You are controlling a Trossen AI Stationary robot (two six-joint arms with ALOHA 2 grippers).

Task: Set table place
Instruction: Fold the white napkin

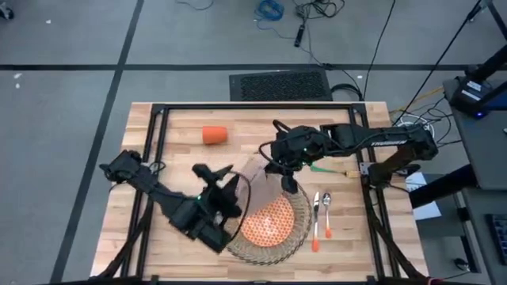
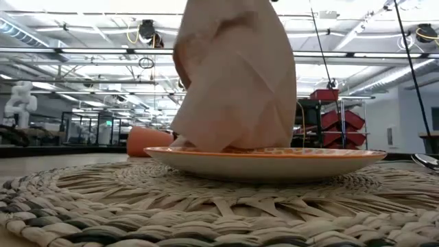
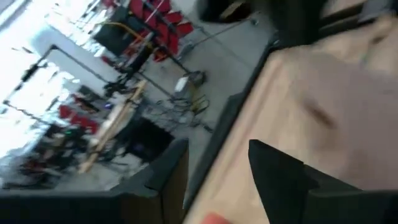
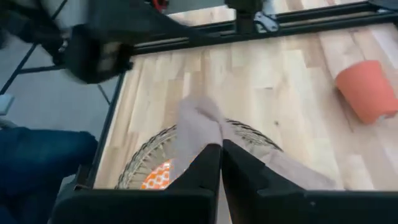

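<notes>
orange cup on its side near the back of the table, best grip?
Probably across the side wall of the orange cup, descending from above with the claw spanning its short width. It lies tipped on the table, apart from the placemat, open all around. The left claw is open and nearer; the right claw is shut on the napkin.

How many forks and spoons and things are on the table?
3 show: a spoon and an orange-handled piece lie right of the placemat; a green-handled one lies under the right arm. More may be hidden.
</notes>
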